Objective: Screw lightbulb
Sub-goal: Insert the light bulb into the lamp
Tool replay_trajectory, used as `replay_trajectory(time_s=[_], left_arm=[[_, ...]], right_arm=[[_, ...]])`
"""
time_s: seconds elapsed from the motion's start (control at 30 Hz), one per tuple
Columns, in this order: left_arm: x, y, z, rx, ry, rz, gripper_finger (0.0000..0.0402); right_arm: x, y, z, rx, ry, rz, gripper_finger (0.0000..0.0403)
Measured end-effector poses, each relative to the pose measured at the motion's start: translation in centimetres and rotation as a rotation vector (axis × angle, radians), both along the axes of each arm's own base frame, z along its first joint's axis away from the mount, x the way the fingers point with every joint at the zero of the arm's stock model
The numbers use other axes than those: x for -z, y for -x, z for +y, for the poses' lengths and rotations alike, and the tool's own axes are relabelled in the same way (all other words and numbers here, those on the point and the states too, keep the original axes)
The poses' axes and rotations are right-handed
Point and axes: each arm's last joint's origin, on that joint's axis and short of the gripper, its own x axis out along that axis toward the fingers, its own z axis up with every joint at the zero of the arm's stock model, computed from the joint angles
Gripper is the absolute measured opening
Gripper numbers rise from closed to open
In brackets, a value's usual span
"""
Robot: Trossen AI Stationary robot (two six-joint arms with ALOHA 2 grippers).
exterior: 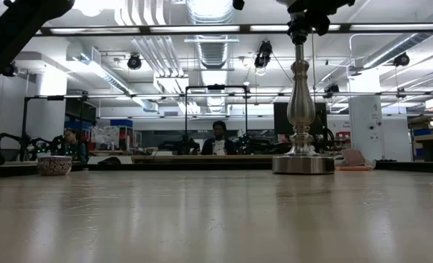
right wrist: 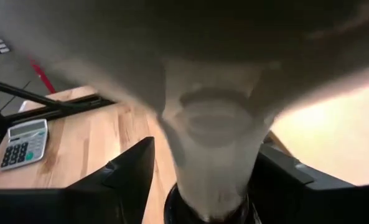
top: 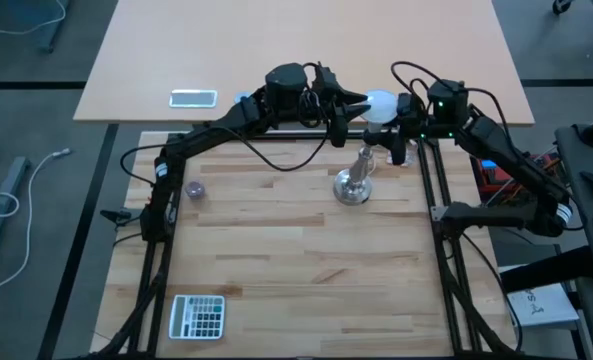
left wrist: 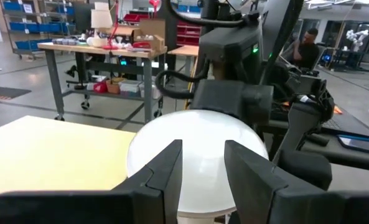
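Your left gripper [top: 354,106] reaches in from the left side of the table, and in the high view the lightbulb [top: 380,104] sits right at its fingertips, with the right gripper [top: 404,132] just on the bulb's other side, above the silver stand [top: 355,180]. In the low view you see only the stand's stem [exterior: 301,102] rising to a dark gripper at the top edge; the bulb itself is out of frame. In the left wrist view, your left fingers [left wrist: 165,168] stand narrowly apart in front of the white globe [left wrist: 196,149], so whether they touch it is unclear. In the right wrist view, the right fingers [right wrist: 131,168] are spread to either side of the bulb's tapering neck [right wrist: 212,162], which enters a dark socket below; whether they actually clamp it, you cannot tell. You appear to be seating or turning the bulb; next, keep it upright and twist gently.
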Motion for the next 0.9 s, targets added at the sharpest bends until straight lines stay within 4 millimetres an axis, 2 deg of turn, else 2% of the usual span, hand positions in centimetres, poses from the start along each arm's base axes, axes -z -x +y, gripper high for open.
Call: replay_trajectory(time_s=[0.2, 0.63, 0.77, 0.9], left_arm=[[0.0, 0.0, 0.0, 0.001, -0.005, -0.005, 0.0109], [0.0, -0.1, 0.1, -0.001, -0.01, -0.019, 0.0105], [0.0, -0.1, 0.1, 0.0, -0.011, -0.02, 0.0102], [0.0, -0.1, 0.1, -0.002, -0.011, -0.02, 0.0098]], right_arm=[[-0.1, 0.3, 0.2, 0.002, -0.003, 0.0, 0.0233], [-0.8, 0.5, 0.4, 0.021, 0.056, -0.038, 0.0214], [-1.2, 0.7, 0.5, 0.028, 0.069, -0.068, 0.0195], [-1.4, 1.1, 0.7, 0.051, 0.083, -0.064, 0.0156]])
